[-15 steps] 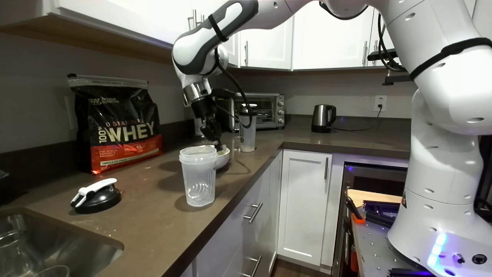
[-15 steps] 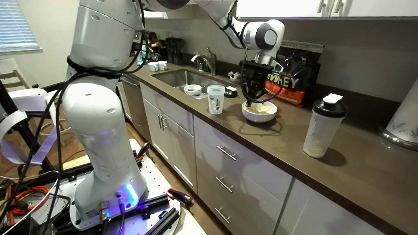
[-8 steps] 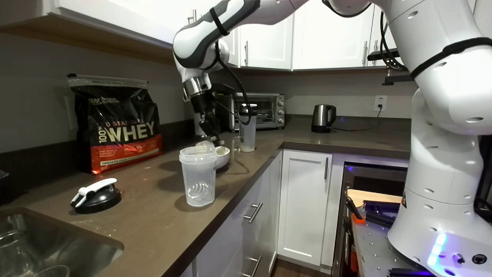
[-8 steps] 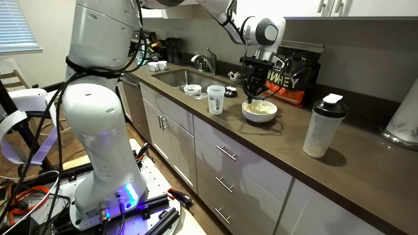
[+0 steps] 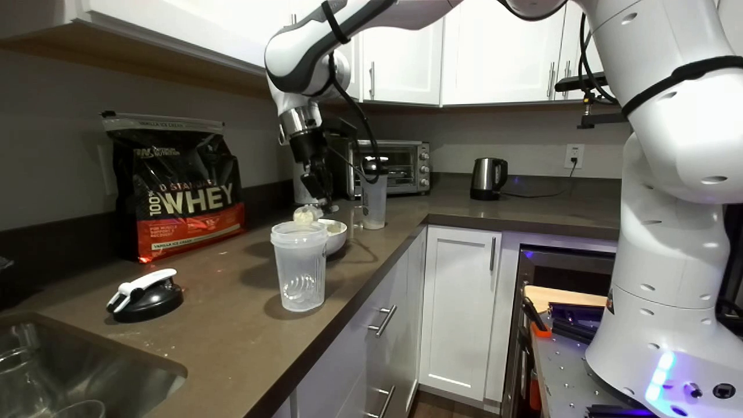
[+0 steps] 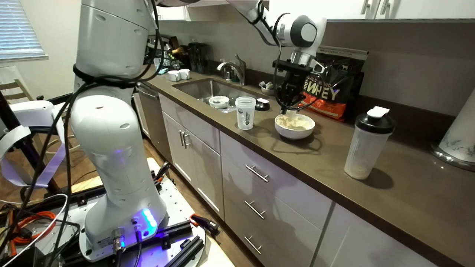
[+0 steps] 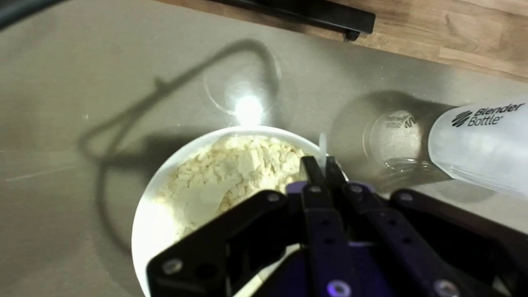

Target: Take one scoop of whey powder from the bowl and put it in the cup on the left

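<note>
A Robotiq gripper [image 7: 324, 169] clenched on the handle [image 7: 322, 147] of a pale scoop [image 5: 309, 213] lifts away from a white bowl [image 6: 295, 133] of whey on a counter [image 5: 232, 290]. The change is fresh: 1 second earlier the gripper's tips were down at the bowl and the scoop's head was out of sight; now they hang above the rim, and in an exterior view the head shows cream-colored powder [image 5: 302, 215] heaped inside. That suggests the scooping is done — and the carry is next. The bowl sits below the tool, more powder left in it. The clear, lidless cup [image 5: 299, 264] stands upright to the sink [image 6: 191, 88] side of the tool, near the bowl but not touching it, with no powder to be made out inside. A lidded bottle [image 6: 367, 148] stands well apart on the tool's opposite side, likely no part of the job. The scoop's head can be seen above the bowl's lip — the cup's rim does not hide it. The next move likely calls for a level swing sinkward and 1 slow tilt over the cup's mouth; a heap this loose could spill onto the counter if the tool tips early.
</note>
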Action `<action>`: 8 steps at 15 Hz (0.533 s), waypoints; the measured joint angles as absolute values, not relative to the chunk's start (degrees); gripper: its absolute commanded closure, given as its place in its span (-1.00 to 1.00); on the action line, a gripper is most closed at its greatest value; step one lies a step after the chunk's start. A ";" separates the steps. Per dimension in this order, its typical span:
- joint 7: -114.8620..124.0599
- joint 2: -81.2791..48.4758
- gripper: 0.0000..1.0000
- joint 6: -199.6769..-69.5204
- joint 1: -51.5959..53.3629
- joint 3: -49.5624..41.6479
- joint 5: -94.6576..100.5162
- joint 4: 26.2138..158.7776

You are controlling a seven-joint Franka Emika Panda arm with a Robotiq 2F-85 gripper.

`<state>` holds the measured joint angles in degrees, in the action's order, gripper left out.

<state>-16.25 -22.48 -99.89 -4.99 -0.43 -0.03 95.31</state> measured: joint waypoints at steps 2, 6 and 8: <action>-16.58 -21.67 0.98 -99.89 -5.24 -0.43 -0.66 96.01; -16.88 -19.33 0.98 -99.89 -5.45 -0.46 -1.75 98.12; -17.20 -18.06 0.98 -99.89 -5.54 -0.46 -2.04 99.12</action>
<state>-17.20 -18.06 -99.89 -5.54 -0.46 -2.04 99.12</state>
